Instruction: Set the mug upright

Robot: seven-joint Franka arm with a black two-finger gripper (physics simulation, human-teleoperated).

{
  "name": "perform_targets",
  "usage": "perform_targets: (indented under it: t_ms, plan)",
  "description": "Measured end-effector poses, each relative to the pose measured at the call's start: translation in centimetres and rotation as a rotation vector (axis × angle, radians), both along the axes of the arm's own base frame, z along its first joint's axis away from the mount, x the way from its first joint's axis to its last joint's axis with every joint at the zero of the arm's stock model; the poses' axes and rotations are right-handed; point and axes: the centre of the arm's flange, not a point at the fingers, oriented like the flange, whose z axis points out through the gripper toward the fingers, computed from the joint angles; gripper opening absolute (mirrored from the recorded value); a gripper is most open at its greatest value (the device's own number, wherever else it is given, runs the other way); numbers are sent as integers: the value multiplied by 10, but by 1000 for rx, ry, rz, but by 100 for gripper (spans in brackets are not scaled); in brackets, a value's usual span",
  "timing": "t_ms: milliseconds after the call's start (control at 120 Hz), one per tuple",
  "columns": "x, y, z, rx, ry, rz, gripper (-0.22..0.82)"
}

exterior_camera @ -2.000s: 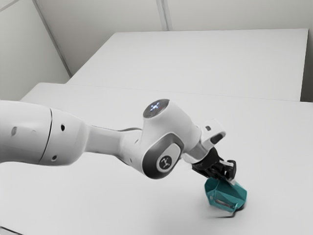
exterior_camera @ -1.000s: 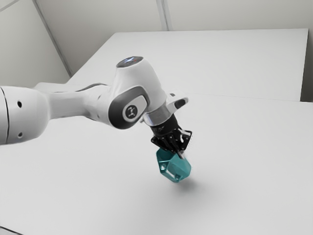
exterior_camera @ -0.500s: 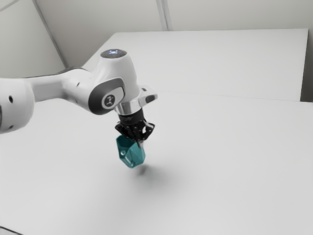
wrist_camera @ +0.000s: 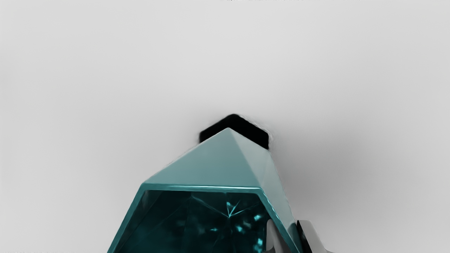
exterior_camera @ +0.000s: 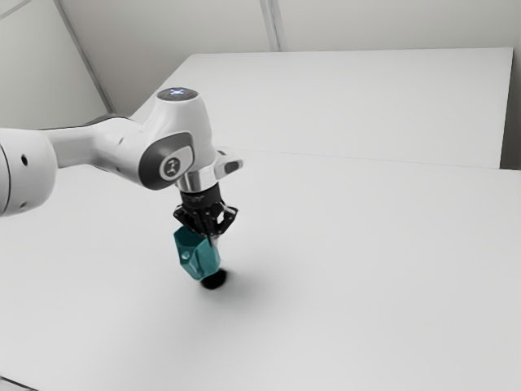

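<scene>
Mug at lower left of centre in the exterior view, leaning, mouth toward the upper left; the gripper grasps one wall between its two fingers, base contact with the table being indeterminate. Release before the base sits flat could topple it; pressing down on a base edge could pivot it within the one-sided pinch.

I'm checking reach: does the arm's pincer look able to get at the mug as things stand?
Yes, it seems so: the pincer appears to grip the mug by its wall, since the open mouth leaves room for one finger inside, with the other outside.
</scene>
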Motion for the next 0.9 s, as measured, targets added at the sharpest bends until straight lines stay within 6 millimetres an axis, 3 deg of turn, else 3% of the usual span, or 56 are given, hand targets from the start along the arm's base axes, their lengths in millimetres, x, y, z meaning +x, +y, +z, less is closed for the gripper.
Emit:
perform_targets:
  t_ms: [417,525,742,900]
  plan:
    - [10,50,-23,4,42,100,-18]
    - [11,44,-27,5,51,90,-18]
    - [7,9,-34,9,65,23,-18]
    - [7,12,-35,10,69,32,-17]
